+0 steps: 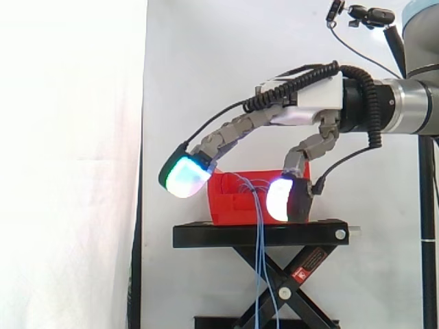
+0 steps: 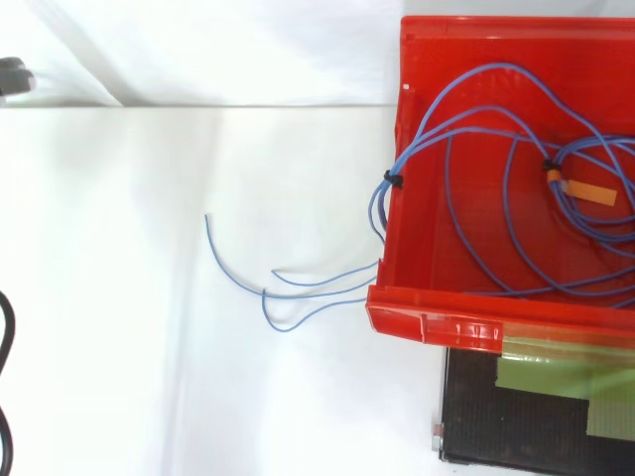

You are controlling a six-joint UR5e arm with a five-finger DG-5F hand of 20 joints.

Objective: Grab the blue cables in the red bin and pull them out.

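Observation:
The red bin (image 1: 230, 202) stands on a black stand, and its rim (image 2: 437, 322) also shows from above. Thin blue cables (image 2: 496, 159) lie coiled inside it, bound by a black tie and an orange tag (image 2: 587, 190). Some strands drape over the bin wall and hang down past the stand (image 1: 259, 274), with loose ends (image 2: 273, 293) spread on the white surface. My hand (image 1: 312, 103) hovers in front of the bin, open. Its fingers (image 1: 186, 177) reach out past the bin's left side and the thumb pad (image 1: 278, 200) hangs in front of the bin's right part. Nothing is held.
The black scissor-lift stand (image 1: 260, 234) carries the bin, and its top with green tape (image 2: 541, 397) shows from above. A white curtain hangs behind. A small black camera mount (image 1: 363, 15) sits above the arm at the upper right.

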